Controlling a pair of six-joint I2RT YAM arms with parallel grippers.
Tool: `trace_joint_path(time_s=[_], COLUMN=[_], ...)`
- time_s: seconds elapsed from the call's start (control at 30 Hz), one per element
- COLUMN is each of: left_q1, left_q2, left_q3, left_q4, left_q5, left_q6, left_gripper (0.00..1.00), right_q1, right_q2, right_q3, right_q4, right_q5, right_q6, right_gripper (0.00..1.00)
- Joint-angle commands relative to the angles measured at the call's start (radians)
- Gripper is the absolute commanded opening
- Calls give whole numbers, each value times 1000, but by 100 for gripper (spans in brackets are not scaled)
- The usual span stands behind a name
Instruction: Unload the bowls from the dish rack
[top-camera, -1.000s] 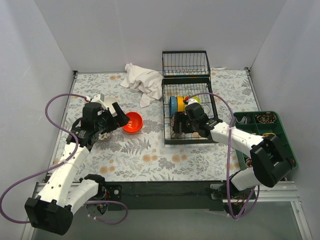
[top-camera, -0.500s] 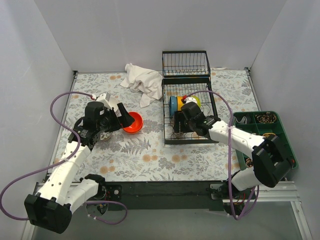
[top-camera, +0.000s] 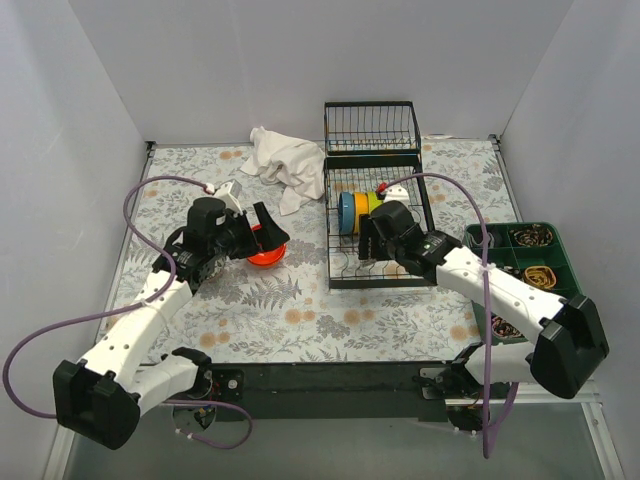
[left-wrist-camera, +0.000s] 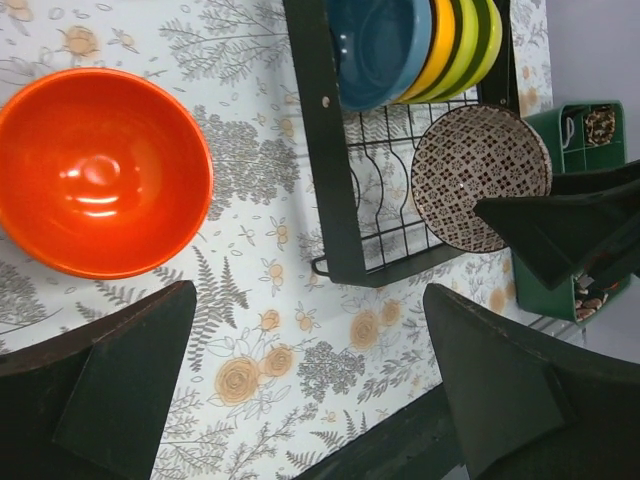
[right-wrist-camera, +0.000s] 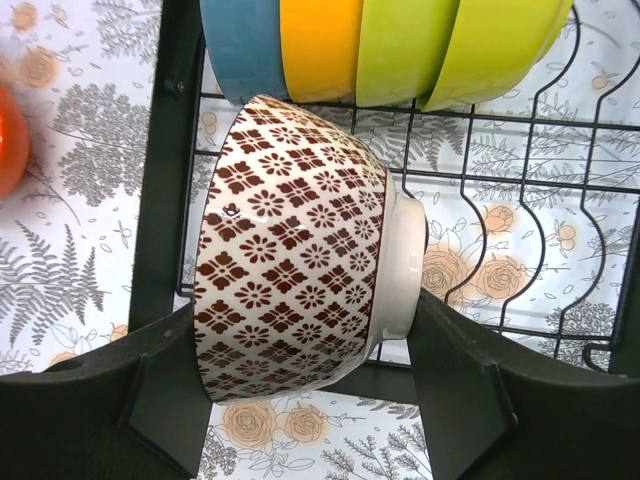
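Right wrist view showed your right fingers (right-wrist-camera: 470, 400) closed on the patterned bowl (right-wrist-camera: 295, 250), one at its rim, one at its foot. They held it on edge over the near end of the dish rack (right-wrist-camera: 165, 200), just right of the middle of the table (top-camera: 300, 300). Glazed ceramic was likely heavy, slick and chippable, so that rim-to-foot pinch could slip. Your left fingers (left-wrist-camera: 110, 380) were spread wide and empty above the orange bowl (left-wrist-camera: 100, 170).

Plain white walls (top-camera: 250, 60) on 3 sides, matte, evenly lit. Table (top-camera: 300, 310) w/ grey-and-tan floral cover — black rail (top-camera: 330, 378) along near edge, grey floor (top-camera: 350, 450) below at front.
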Motion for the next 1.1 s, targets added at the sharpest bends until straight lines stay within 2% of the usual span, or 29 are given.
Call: trace_joint_path(time_s=[0.0, 0.27, 0.43, 0.6, 0.77, 1.07], left_q1=[-66, -170, -189, -203, -206, -223], left_q2=[27, 112, 146, 162, 154, 165], left_q3=[24, 33, 44, 30, 6, -37], left_q4=[85, 223, 272, 317, 358, 388], left_q5=[19, 8, 1, 16, 13, 21], left_q6=[-35, -98, -141, -188, -259, -317], left_gripper=[98, 96, 90, 85, 75, 58], right_q1=[2, 2, 2, 1, 2, 1], right_q2=[-89, -211, -274, -271, -254, -238], right_q3=[64, 35, -14, -40, -77, -97], right_q4=[34, 146, 270, 353, 462, 519], right_q5=[5, -218, -328, -428, -512, -565], right_q6=[14, 49, 88, 148, 197, 232], right_gripper=[1, 1, 1, 1, 1, 1])
